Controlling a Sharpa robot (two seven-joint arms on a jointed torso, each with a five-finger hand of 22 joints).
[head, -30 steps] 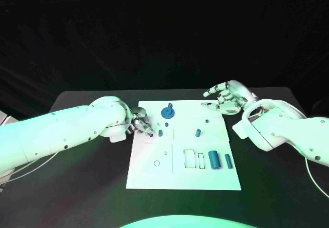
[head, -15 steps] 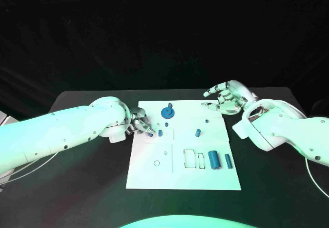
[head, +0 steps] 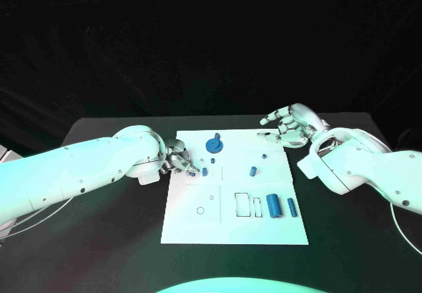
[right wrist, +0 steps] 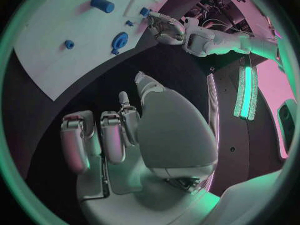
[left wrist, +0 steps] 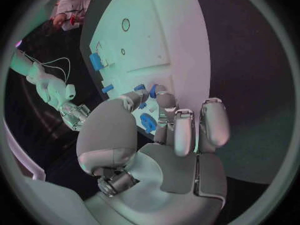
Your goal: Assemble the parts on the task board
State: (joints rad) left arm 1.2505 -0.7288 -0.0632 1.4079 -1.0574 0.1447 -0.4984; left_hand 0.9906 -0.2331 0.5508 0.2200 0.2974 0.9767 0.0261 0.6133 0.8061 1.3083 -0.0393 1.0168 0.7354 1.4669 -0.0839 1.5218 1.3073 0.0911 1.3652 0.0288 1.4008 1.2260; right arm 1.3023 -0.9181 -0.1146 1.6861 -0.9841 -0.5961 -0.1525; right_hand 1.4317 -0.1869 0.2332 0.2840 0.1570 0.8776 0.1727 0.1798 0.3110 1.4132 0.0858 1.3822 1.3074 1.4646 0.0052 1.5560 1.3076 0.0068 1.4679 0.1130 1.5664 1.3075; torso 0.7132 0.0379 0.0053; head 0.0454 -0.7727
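From above, the left hand [head: 178, 157] sits at the white board's [head: 235, 229] left edge, in its far half, fingers [head: 186, 166] pinched around a small blue peg [head: 193, 173] standing there. A crooked push could jam or tip it, by my guess. The right hand [head: 291, 126] hovers off the far-right corner, fingers loosely curled, grasping nothing. A blue gear [head: 214, 144], two cylinders [head: 274, 205] and other pegs [head: 253, 170] crowd the board.

Behind the left wrist, fingertips [left wrist: 156, 91] close on the blue peg [left wrist: 141, 88], the gear [left wrist: 147, 122] just beside.

Behind the right wrist, the palm [right wrist: 169, 130] holds nothing; the black counter [right wrist: 156, 60] lies between it and the board [right wrist: 50, 55].
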